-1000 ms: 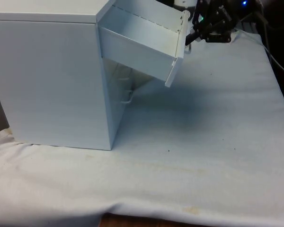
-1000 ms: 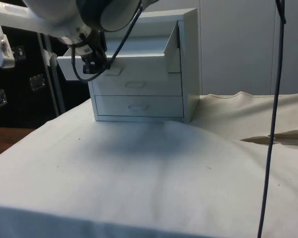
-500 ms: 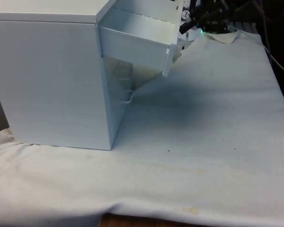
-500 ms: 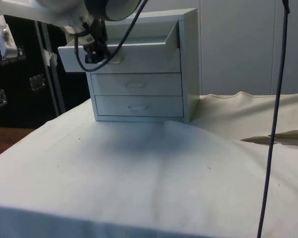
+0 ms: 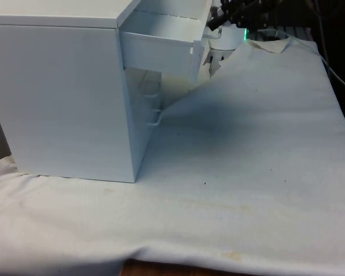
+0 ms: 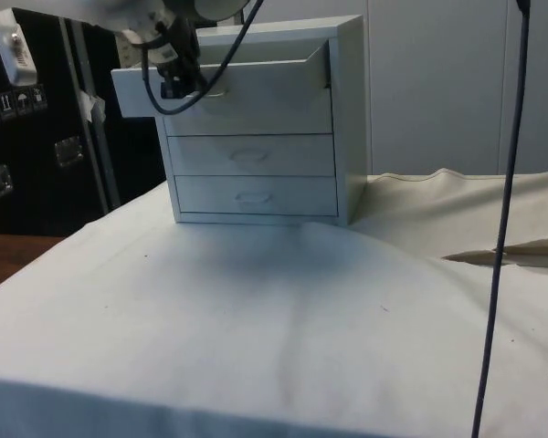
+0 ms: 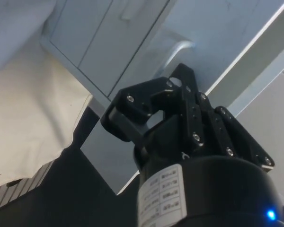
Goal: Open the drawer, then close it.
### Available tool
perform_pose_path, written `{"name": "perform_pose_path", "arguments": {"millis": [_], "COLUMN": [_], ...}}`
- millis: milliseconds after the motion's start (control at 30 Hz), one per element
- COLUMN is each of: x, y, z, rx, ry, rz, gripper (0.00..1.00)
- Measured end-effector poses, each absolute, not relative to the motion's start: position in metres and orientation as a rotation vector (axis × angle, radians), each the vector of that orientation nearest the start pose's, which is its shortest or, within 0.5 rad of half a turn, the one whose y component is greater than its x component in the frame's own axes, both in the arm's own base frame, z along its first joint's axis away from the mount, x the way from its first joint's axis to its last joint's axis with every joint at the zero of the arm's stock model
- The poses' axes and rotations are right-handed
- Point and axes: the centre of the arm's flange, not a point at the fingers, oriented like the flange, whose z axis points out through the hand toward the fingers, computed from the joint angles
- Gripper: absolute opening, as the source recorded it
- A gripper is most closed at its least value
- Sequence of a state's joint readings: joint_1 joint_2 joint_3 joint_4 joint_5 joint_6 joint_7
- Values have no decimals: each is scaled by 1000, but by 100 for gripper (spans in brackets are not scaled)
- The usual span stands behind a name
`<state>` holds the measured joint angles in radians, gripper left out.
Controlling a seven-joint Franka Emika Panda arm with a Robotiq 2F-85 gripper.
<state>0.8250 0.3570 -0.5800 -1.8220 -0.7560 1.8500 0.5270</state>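
Top drawer partly out, closing stroke apparently under way.

At the frame's left stands the white three-drawer cabinet [image 5: 63, 92]; its white top drawer [image 5: 161, 46] juts out at upper centre, level and roughly half open. At its front, upper right, the black two-finger gripper [image 5: 215, 20] sits with its tips at the thin metal loop handle [image 7: 180, 49]; whether they clamp it I cannot tell. Opening looks done; pushing home remains.
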Motion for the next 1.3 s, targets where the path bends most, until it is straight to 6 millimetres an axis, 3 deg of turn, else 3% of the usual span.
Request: {"name": "perform_pose_path", "arguments": {"millis": [1300], "x": [611], "y": [22], "z": [389], "rx": [2192], "ry": [5], "rz": [0], "gripper": [0]}}
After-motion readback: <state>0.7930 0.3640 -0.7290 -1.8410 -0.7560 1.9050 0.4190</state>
